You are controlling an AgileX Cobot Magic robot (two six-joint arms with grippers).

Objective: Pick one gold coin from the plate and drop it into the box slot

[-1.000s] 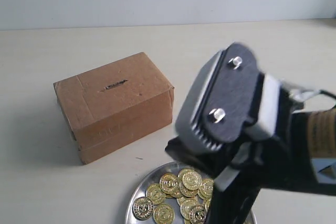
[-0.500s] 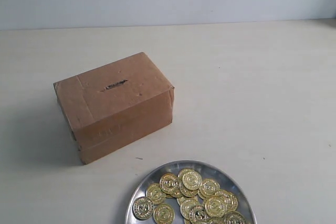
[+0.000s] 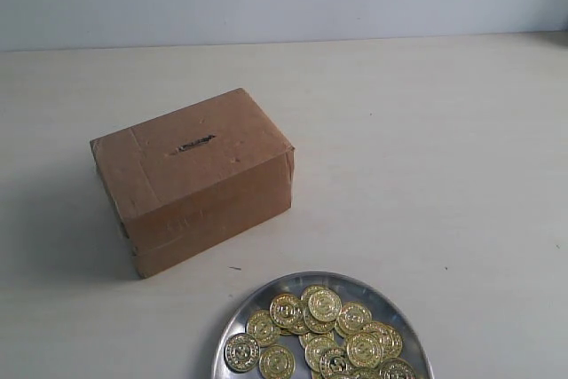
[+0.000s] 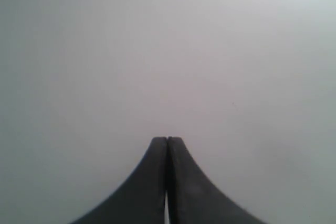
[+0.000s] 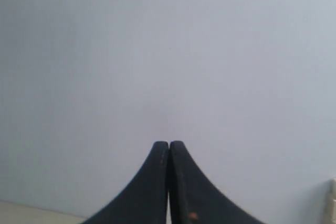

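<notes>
A: Hands?

B: Left gripper (image 4: 167,142) is closed, fingers pressed together, nothing between them. Right gripper (image 5: 168,146) is the same. Both wrist views face a blank pale surface, and neither arm shows in the exterior view.

A: Where's the stuff?

B: The plate (image 3: 248,303) is at the near edge of the table (image 3: 426,175), partly cut off by the frame. The coins (image 3: 324,335) are heaped on it, mostly overlapping. The box (image 3: 191,179) is behind and left of the plate, close but not touching. No coin picked yet.

A: How will a coin handle?

B: My guess: thin, stiff, light, and slick against the shiny metal, so it's likely to skate when nudged. They lie flat, so there's little edge to pinch. The best target is probably the coin on the left fringe (image 3: 241,351), which is less buried than the rest. Pinch it across its rim, maybe tipping it against the plate's lip.

A: Slot direction?

B: The slot (image 3: 193,144) is on the top face, facing up, roughly in the middle. Its long axis follows the box's long side, running left to right and rising slightly to the right. The box itself sits skewed to the table's edge. The coin needs to stand on edge, lined up with that slit. It's a tight fit, so misalignment is the risk.
</notes>
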